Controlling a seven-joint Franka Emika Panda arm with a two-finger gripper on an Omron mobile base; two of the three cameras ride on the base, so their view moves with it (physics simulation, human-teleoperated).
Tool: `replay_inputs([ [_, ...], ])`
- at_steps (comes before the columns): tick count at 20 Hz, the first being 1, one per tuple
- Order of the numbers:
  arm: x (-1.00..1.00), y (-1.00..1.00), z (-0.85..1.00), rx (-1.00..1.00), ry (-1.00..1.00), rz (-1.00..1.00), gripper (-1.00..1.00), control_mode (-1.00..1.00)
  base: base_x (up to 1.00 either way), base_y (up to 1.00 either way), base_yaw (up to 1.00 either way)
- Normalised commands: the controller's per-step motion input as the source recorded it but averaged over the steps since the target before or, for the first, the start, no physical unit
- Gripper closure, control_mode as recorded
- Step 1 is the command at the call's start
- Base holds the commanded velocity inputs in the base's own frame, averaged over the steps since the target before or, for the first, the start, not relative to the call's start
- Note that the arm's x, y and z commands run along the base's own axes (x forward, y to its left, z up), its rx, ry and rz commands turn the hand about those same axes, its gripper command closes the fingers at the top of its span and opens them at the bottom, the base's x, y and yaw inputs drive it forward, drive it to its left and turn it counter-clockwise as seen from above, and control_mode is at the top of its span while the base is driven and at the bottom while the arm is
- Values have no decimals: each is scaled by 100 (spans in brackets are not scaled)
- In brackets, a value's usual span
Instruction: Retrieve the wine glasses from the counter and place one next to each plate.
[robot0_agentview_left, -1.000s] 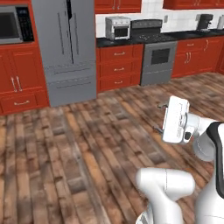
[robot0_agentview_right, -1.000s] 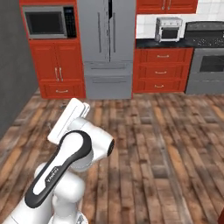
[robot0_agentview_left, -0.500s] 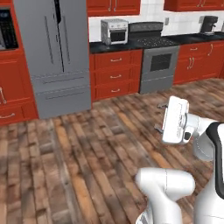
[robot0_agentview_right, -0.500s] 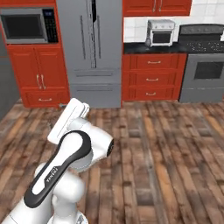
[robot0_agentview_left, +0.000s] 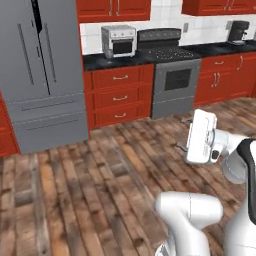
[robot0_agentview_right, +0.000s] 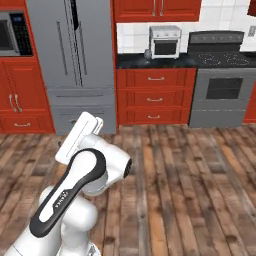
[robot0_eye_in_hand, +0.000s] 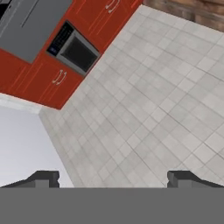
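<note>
We had our gripper (robot0_eye_in_hand: 112, 177) up in the air with its jaws spread wide and nothing between them. The counter (robot0_agentview_left: 145, 55) ran along the far wall over red drawers (robot0_agentview_left: 119, 95), between the fridge (robot0_agentview_left: 42, 70) and the stove (robot0_agentview_left: 172, 75), with a toaster oven (robot0_agentview_left: 119, 41) standing on it. We could not make out the wine glasses on it from that far off, nor the plates. We judged the glasses would be light, slick and easily broken; we reckoned the stem just under the bowl was the place to take hold, gently, keeping the glass upright
</note>
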Motion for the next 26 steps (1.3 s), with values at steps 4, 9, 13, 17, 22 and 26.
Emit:
replay_inputs([
  [4, 0, 0, 0, 0, 0, 0, -100, 100, 100, 3, 0],
  [9, 0, 0, 0, 0, 0, 0, -100, 100, 100, 61, -2],
  [13, 0, 0, 0, 0, 0, 0, -100, 100, 100, 17, 0],
  [17, 0, 0, 0, 0, 0, 0, -100, 100, 100, 0, 0],
  [22, 0, 0, 0, 0, 0, 0, -100, 100, 100, -3, 0],
  [26, 0, 0, 0, 0, 0, 0, -100, 100, 100, 0, -1],
])
